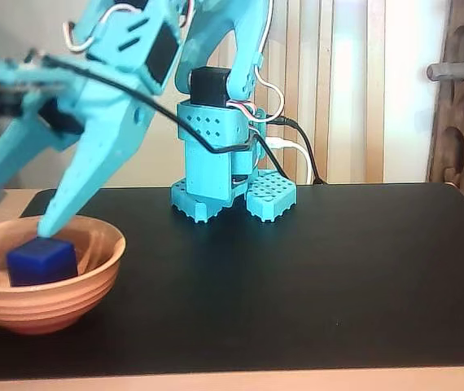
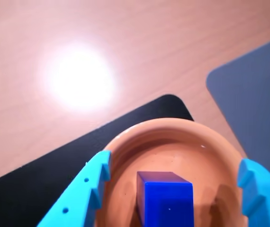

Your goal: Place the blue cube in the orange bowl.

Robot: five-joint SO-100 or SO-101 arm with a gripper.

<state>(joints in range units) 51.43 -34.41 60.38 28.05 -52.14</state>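
The blue cube point(image 1: 42, 261) lies inside the orange bowl point(image 1: 69, 297) at the table's front left in the fixed view. My gripper point(image 1: 12, 216) hangs just above the bowl with its jaws spread wide. One fingertip point(image 1: 50, 227) ends right at the cube's top. In the wrist view the cube point(image 2: 166, 201) rests on the floor of the bowl point(image 2: 125, 142). My gripper point(image 2: 175, 163) is open there, and both fingers point(image 2: 90, 189) stand apart from the cube with gaps on either side.
The bowl sits at the left edge of a black mat point(image 1: 313, 277) on a light wooden table point(image 2: 102, 38). The arm's turquoise base point(image 1: 216, 175) stands at the mat's back, with cables beside it. A grey-blue sheet point(image 2: 253, 94) lies to the right in the wrist view.
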